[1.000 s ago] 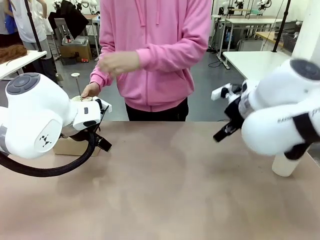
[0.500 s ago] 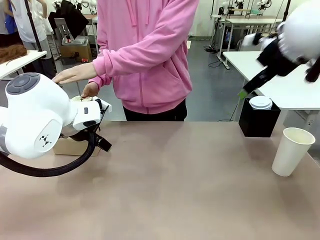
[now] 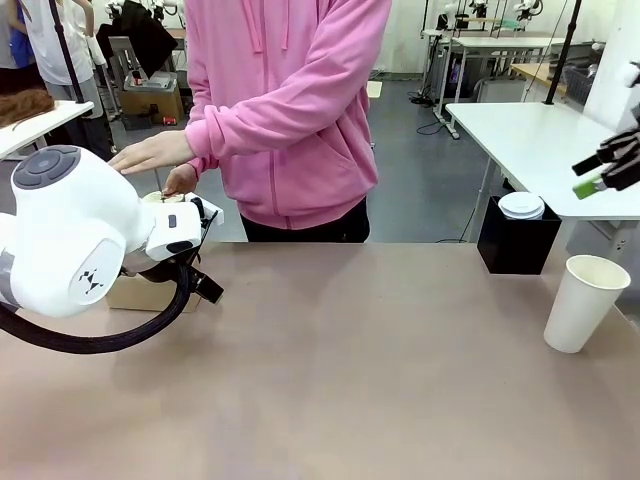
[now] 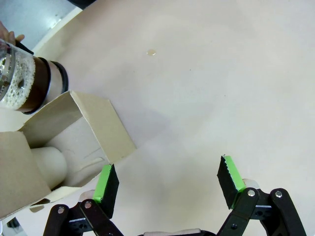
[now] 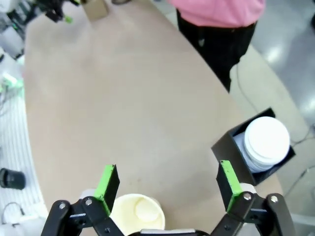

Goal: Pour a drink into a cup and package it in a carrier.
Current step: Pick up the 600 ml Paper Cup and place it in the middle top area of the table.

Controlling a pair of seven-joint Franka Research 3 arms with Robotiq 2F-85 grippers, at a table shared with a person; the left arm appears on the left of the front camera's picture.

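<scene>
The left gripper is held open above the table, one finger just beside the carrier, next to which the drink is seen in a jug. The right gripper is likewise spread wide, with nothing held, and is raised over the lidless cup. The cup is stood near the table's right edge, close to a black box of lids.

A robotics lab, open-plan: a white robot arm stands at the brown tabletop, and behind it a smooth grey floor carries white worktables, black stand poles, loose cables and a cardboard box.
</scene>
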